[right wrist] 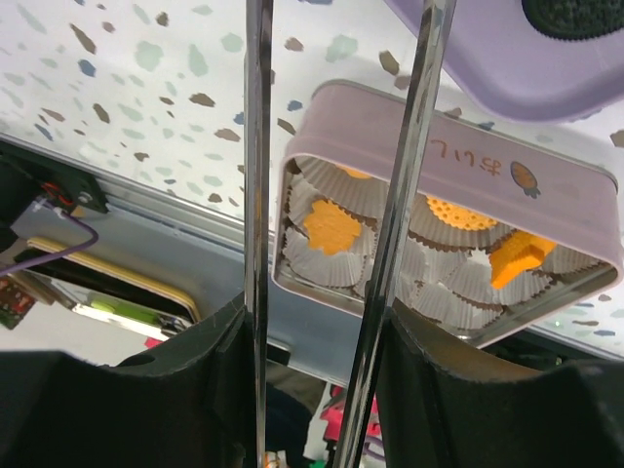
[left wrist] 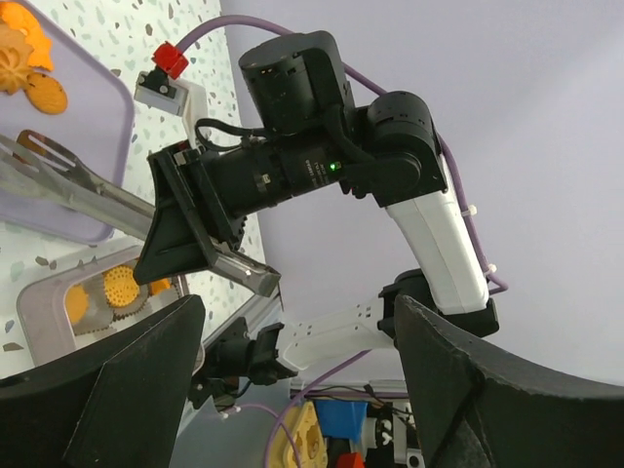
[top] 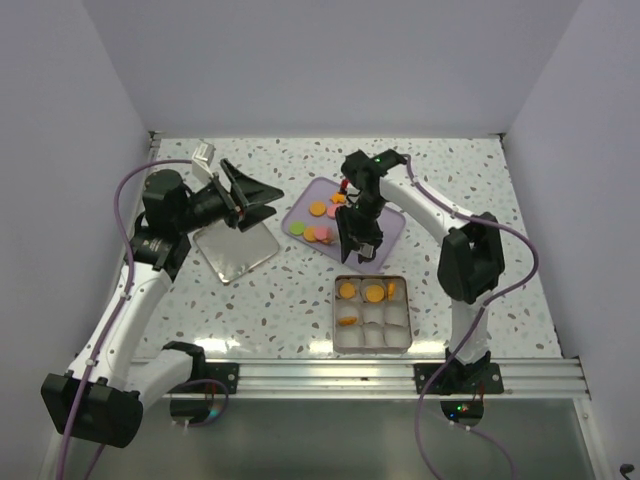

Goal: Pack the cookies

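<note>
On speckled tabletop point(top: 300, 310), lilac tray point(top: 392, 228), cookies point(top: 318, 209).

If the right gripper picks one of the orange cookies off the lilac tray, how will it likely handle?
The cookies lie flat and thin on the lilac tray, so they probably weigh little and will not roll. Their low edges give the right gripper little to pinch; one may slip or tilt. The scalloped rims look brittle, so a hard squeeze could chip them.
</note>
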### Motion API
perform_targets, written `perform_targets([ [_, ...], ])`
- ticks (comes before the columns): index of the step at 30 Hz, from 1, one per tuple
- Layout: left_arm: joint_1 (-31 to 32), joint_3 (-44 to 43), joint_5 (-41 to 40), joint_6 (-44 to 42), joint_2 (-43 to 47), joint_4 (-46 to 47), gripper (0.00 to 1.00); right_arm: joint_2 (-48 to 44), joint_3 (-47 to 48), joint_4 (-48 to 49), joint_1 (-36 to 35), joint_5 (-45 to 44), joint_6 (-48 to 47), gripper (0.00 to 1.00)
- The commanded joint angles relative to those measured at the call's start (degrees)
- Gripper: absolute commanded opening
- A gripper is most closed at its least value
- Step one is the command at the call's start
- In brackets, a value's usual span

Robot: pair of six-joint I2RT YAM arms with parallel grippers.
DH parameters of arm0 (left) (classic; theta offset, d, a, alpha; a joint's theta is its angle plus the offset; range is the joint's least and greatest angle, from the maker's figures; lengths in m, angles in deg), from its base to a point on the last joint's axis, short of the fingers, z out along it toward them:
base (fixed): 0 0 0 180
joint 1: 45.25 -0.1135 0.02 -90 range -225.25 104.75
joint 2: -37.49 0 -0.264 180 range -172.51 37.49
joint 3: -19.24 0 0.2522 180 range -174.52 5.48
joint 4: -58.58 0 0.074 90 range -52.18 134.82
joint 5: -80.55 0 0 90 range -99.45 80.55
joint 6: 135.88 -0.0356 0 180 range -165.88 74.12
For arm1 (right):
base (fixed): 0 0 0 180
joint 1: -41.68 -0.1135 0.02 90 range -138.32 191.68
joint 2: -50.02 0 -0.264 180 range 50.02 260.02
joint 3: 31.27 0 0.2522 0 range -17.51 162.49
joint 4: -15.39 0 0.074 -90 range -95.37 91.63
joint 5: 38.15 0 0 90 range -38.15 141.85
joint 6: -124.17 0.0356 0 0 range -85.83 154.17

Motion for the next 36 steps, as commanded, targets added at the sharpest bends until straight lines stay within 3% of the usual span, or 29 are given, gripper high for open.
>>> perform_targets([
  [1,-0.4,-0.5,1.2,-1.8,0.7,-0.4,0.84,1.0,4.0,-1.9,0.2,2.2,0.1,0.47],
  [14,-1.1,-1.2,2.6,-4.1,-0.1,-2.5,0.82,3.2,3.0,-0.4,0.2,2.5,0.6,0.46],
  [24,-1.6,-1.1,3.9,-5.4,-1.2,-3.6,0.80,1.0,-1.6,4.2,0.2,6.4,3.5,0.39],
  [30,-1.8,-1.2,4.2,-6.2,-1.0,-4.8,0.79,-0.7,-5.7,6.8,0.1,7.4,4.7,0.25],
  [36,-2.0,-0.9,4.2,-6.9,-0.5,-5.9,0.79,-1.7,-4.8,6.2,0.2,6.8,4.9,0.20],
])
